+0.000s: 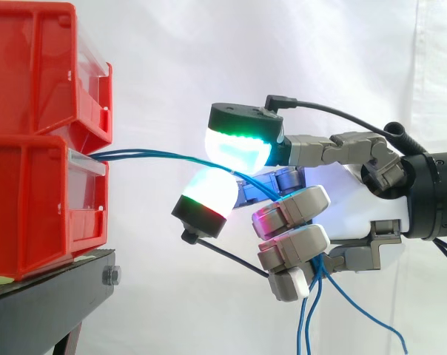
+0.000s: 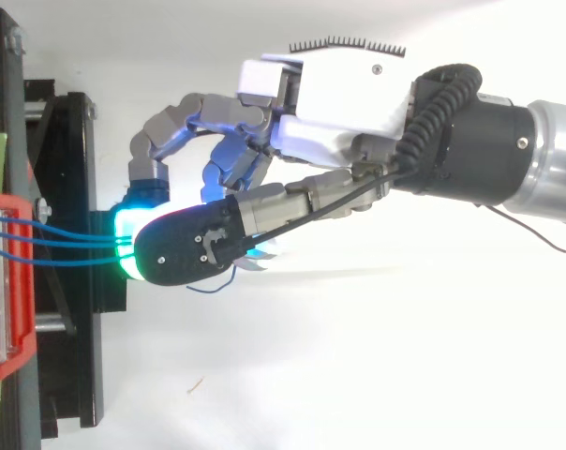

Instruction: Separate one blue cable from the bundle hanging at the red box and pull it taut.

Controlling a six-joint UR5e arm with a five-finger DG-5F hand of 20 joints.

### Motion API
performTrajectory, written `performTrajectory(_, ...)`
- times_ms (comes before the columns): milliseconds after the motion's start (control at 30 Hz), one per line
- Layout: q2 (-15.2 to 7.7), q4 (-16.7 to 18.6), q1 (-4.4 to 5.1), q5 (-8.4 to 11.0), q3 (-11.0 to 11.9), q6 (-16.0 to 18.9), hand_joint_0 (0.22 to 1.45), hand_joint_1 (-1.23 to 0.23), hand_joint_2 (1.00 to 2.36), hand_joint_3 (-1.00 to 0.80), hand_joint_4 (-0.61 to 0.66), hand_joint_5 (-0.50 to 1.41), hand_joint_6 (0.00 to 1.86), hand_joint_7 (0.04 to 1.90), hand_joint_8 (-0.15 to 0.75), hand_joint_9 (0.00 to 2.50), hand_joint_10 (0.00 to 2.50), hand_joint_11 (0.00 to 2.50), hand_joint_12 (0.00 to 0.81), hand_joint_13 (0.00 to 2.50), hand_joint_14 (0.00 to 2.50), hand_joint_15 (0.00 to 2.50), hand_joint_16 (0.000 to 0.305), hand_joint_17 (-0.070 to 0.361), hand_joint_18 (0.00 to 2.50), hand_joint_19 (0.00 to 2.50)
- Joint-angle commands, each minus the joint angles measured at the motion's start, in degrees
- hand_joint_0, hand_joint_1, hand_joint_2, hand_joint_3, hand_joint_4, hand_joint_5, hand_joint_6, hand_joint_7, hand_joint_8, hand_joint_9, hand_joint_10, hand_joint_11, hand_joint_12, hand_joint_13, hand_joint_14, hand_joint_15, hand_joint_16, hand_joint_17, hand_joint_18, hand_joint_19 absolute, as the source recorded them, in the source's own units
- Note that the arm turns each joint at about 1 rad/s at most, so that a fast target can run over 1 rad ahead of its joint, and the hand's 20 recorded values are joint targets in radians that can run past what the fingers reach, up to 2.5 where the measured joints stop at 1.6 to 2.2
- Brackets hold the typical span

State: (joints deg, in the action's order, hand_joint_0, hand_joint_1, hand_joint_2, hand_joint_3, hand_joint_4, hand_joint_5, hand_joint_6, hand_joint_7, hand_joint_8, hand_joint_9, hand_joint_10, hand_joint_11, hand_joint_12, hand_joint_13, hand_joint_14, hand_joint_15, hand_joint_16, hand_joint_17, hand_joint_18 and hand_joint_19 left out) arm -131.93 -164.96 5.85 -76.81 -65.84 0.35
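Separating looks unfinished — the hand (image 1: 360, 211) curls its fingers (image 1: 294, 211) round several blue cables (image 1: 157, 155) running from the lower red box (image 1: 38, 200) at the stand's (image 1: 53, 288) edge — next, I judge, isolate one, then draw back.

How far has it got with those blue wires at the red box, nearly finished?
Partway. Done: the grab; the hand is curled round the blue cables coming from the red box. In hand: several run together between its glowing pads, ends dangling below. Left: singling out one and tightening it; from above, three lines lie side by side; from the side they bow slightly.
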Motion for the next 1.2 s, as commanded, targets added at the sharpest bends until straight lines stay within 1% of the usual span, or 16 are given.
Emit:
performTrajectory(0, 0.0, 0.0, 0.03, -0.01, -0.1, 0.0, 0.58, -0.69, 1.05, -0.07, 0.09, -0.18, 0.92, 0.98, 0.419, 0.97, 0.93, 1.14, 0.489, 1.21, 0.26, 1.34, 0.066, 0.149, 1.12, 0.77)
performTrajectory(33, 0.0, 0.0, 0.03, -0.01, 0.0, 0.0, 0.54, -0.64, 1.21, -0.11, 0.1, -0.18, 0.92, 0.96, 0.434, 0.97, 0.97, 1.11, 0.502, 1.2, 0.31, 1.3, 0.068, 0.153, 1.13, 0.77)
performTrajectory(67, 0.0, 0.0, 0.03, 0.08, 0.0, 0.0, 0.53, -0.6, 1.28, -0.13, 0.11, -0.19, 0.92, 0.96, 0.435, 0.96, 0.98, 1.1, 0.502, 1.2, 0.33, 1.28, 0.069, 0.155, 1.13, 0.77)
performTrajectory(200, 0.0, 0.0, 0.12, -0.01, -0.1, 0.0, 0.5, -0.5, 1.4, -0.16, 0.13, -0.19, 0.92, 0.96, 0.438, 0.94, 0.97, 1.09, 0.514, 1.17, 0.37, 1.26, 0.07, 0.158, 1.11, 0.78)
performTrajectory(267, 0.0, 0.0, 0.12, -0.01, 0.0, 0.0, 0.5, -0.5, 1.42, -0.17, 0.16, -0.19, 0.93, 0.92, 0.443, 0.93, 0.99, 1.08, 0.512, 1.17, 0.38, 1.24, 0.071, 0.16, 1.11, 0.77)
performTrajectory(300, 0.0, 0.0, 0.12, -0.01, 0.0, 0.0, 0.5, -0.55, 1.38, -0.17, 0.18, -0.19, 0.93, 0.9, 0.445, 0.93, 1.01, 1.07, 0.514, 1.17, 0.39, 1.23, 0.072, 0.162, 1.12, 0.76)
performTrajectory(333, 0.0, 0.0, 0.12, -0.01, 0.0, 0.0, 0.54, -0.65, 1.16, -0.11, 0.19, -0.19, 0.92, 0.92, 0.436, 0.92, 0.98, 1.09, 0.501, 1.17, 0.36, 1.26, 0.07, 0.158, 1.11, 0.76)
performTrajectory(367, 0.0, 0.0, 0.12, 0.08, 0.0, 0.0, 0.59, -0.7, 1.0, -0.08, 0.19, -0.19, 0.92, 0.93, 0.419, 0.92, 0.93, 1.14, 0.484, 1.17, 0.31, 1.3, 0.067, 0.152, 1.08, 0.78)
performTrajectory(633, 0.0, 0.1, 0.21, 0.08, 0.0, 0.0, 0.61, -0.77, 1.01, -0.2, 0.16, -0.2, 0.92, 0.97, 0.368, 0.92, 0.76, 1.27, 0.433, 1.18, 0.12, 1.45, 0.059, 0.133, 1.03, 0.8)
performTrajectory(733, 0.0, 0.2, 0.12, -0.01, 0.0, 0.0, 0.59, -0.76, 1.01, -0.26, 0.15, -0.2, 0.91, 0.97, 0.339, 0.92, 0.63, 1.38, 0.401, 1.18, 0.02, 1.53, 0.055, 0.123, 0.99, 0.82)
performTrajectory(767, 0.0, 0.2, 0.21, -0.01, 0.0, 0.0, 0.57, -0.74, 1.01, -0.34, 0.14, -0.2, 0.91, 0.98, 0.327, 0.93, 0.53, 1.44, 0.38, 1.17, 0.0, 1.55, 0.052, 0.116, 0.96, 0.85)
performTrajectory(833, 0.0, 0.2, 0.21, -0.01, 0.0, 0.0, 0.55, -0.72, 1.0, -0.42, 0.15, -0.2, 0.9, 0.98, 0.331, 0.93, 0.56, 1.43, 0.39, 1.17, 0.0, 1.55, 0.052, 0.118, 0.97, 0.84)
performTrajectory(900, 0.0, 0.2, 0.21, -0.01, 0.0, 0.0, 0.52, -0.64, 1.0, -0.5, 0.15, -0.2, 0.89, 0.97, 0.344, 0.93, 0.61, 1.39, 0.407, 1.18, 0.02, 1.54, 0.054, 0.123, 0.99, 0.83)
performTrajectory(1000, 0.0, 0.2, 0.21, -0.01, 0.0, 0.0, 0.5, -0.57, 1.0, -0.5, 0.16, -0.2, 0.89, 0.96, 0.358, 0.93, 0.62, 1.36, 0.414, 1.17, 0.04, 1.5, 0.056, 0.127, 0.99, 0.82)
performTrajectory(1133, 0.0, 0.1, 0.21, -0.01, 0.0, 0.0, 0.49, -0.55, 1.0, -0.5, 0.16, -0.2, 0.89, 0.96, 0.355, 0.93, 0.61, 1.36, 0.418, 1.17, 0.03, 1.5, 0.057, 0.128, 1.0, 0.82)
performTrajectory(1167, 0.0, 0.1, 0.21, -0.01, 0.0, 0.0, 0.5, -0.6, 1.0, -0.5, 0.16, -0.2, 0.89, 0.97, 0.351, 0.93, 0.59, 1.38, 0.416, 1.17, 0.01, 1.51, 0.056, 0.126, 0.99, 0.83)
